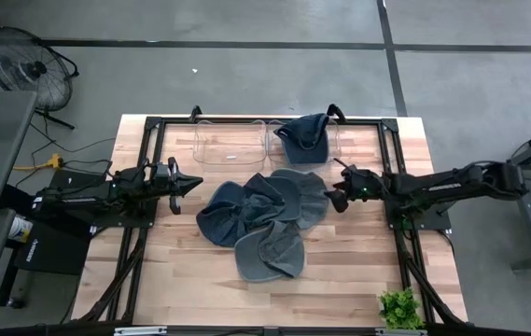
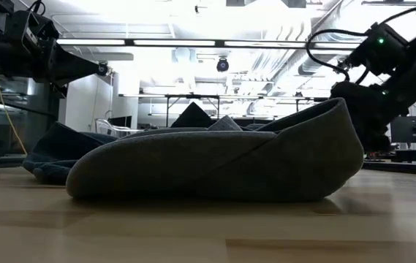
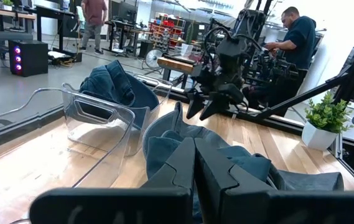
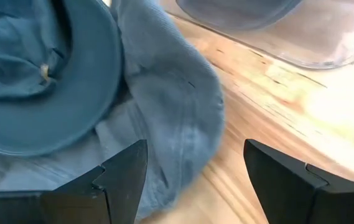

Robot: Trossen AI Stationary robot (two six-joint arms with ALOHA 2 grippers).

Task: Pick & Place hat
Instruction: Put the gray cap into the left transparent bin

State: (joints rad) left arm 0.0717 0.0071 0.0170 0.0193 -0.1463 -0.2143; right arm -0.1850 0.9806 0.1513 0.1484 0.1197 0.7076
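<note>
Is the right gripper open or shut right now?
Open. The right gripper shows its two fingers spread wide apart, with nothing between them, poised over the pile of hats.

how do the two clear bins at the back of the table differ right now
The right clear bin holds a dark blue hat that spills over its rim; the left clear bin holds nothing. The right bin sits nearer the right claw, which is open above the hat pile; the left bin is on the side of the shut left claw. Both are transparent, side by side on the wooden table.
</note>
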